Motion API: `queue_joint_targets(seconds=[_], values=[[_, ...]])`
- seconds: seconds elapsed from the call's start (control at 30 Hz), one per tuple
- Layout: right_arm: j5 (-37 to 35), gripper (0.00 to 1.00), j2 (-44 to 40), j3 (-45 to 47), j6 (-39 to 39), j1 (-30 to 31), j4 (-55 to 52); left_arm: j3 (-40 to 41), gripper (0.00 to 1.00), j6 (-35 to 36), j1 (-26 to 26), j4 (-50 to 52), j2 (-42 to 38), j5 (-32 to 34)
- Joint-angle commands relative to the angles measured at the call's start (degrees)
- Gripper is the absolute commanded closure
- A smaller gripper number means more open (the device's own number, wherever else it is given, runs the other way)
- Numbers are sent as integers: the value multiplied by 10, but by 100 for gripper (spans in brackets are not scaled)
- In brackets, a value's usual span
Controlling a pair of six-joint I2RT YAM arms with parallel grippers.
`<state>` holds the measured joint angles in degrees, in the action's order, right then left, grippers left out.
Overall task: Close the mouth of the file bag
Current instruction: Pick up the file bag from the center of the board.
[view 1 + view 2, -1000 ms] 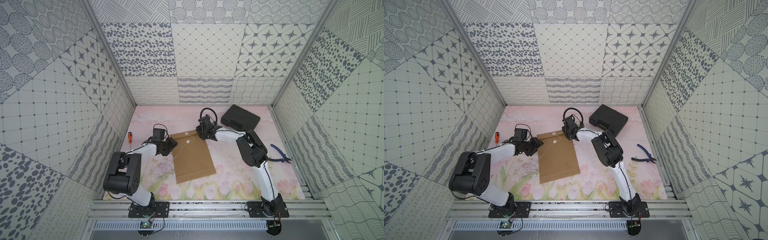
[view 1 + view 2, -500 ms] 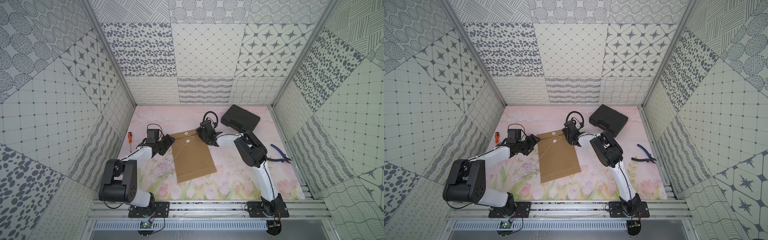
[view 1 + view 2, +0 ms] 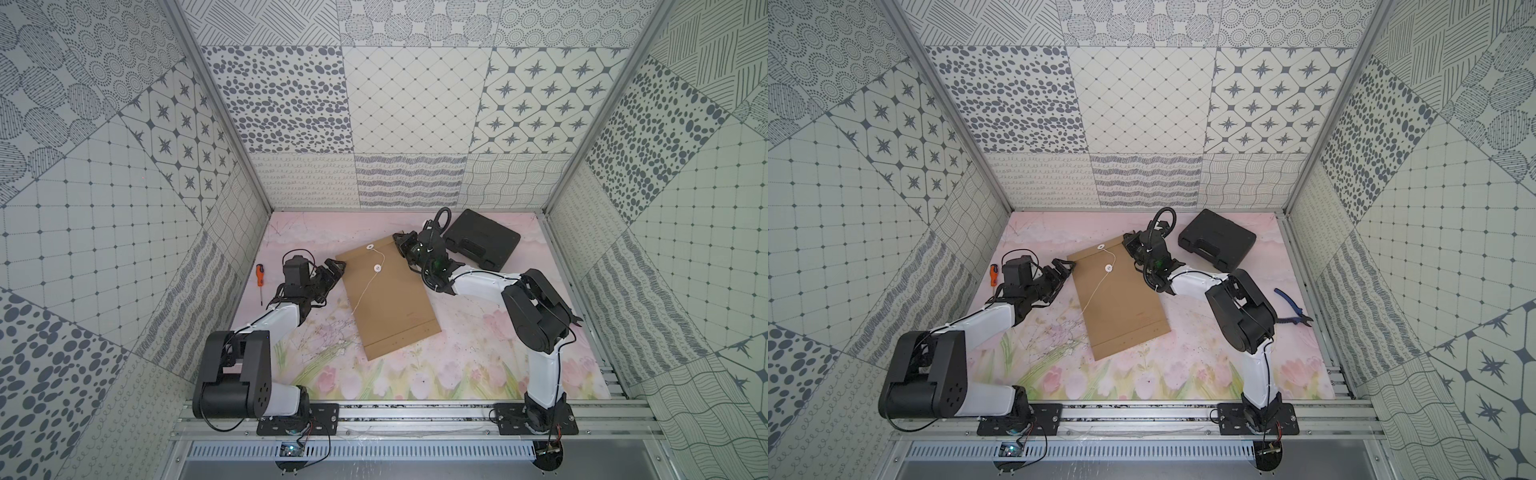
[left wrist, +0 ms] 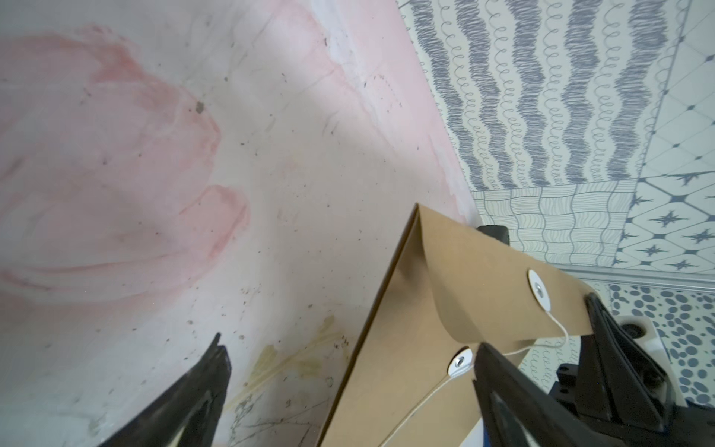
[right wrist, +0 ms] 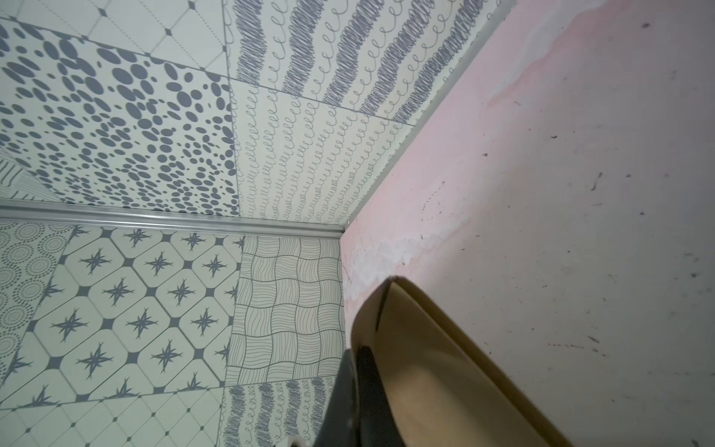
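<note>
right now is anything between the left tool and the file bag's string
Nothing visible. The open left tool sits at the edge of the file bag; the string lies on bare paper beyond it. The right tool pinches the far corner, off that path.

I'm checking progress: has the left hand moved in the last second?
Yes. The left hand has shifted toward the back wall, slightly nearer the orange screwdriver, and has opened.
</note>
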<state>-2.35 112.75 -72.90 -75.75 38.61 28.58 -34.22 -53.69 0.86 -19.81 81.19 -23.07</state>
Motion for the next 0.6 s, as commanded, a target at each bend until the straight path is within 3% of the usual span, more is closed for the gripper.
queue_joint_targets(seconds=[0.0,0.1,0.27,0.57], values=[[21,100,-28,29,9,4,42,9,3,-80,-3,-249,20,-83],[25,100,-42,41,6,4,50,9,10,-116,-4,-311,21,-124],[24,100,-50,50,4,2,60,10,16,-116,-5,-310,-20,-154],[39,100,-48,55,-17,-8,79,25,2,-130,-28,-270,-69,-199]])
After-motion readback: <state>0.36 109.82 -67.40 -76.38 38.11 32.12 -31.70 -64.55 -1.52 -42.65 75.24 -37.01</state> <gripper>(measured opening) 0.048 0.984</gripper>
